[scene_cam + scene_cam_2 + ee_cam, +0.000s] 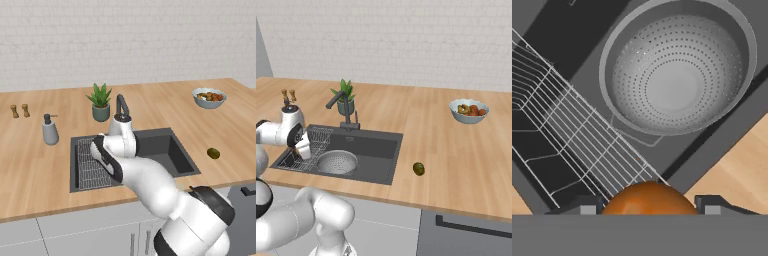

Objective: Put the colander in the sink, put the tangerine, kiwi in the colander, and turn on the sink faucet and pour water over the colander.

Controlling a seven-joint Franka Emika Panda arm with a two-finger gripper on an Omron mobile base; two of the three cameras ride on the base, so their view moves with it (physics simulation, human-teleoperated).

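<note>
**Tangerine carried over the sink, colander waiting below**

A wooden bench [456, 165] runs under a pale brick wall, with the dark sink [376, 150] set into it as the landmark for everything else. The colander [337, 162] sits inside the sink, on its floor, beside the wire rack [313, 140] at the sink's left end. The sink faucet [342, 107] stands at the sink's back edge, a potted plant [346, 98] just behind it. The kiwi [418, 168] lies on the bench to the right of the sink, well apart from it, and a bowl of mixed fruit [470, 111] stands farther right and back.

The gripper [648, 204] hangs above the left end of the sink, over the rack, and its fingers [587, 205] are clamped on either side of the tangerine [648, 199], holding it.

In the hand view the colander lies ahead of the fingers, not under them, so releasing here would likely drop the fruit on the rack. The step would go best by carrying the tangerine across until it hangs over the middle of the colander, lowering close to the bowl, and only then parting the fingers, so the round fruit does not bounce out or roll off the rim.
</note>
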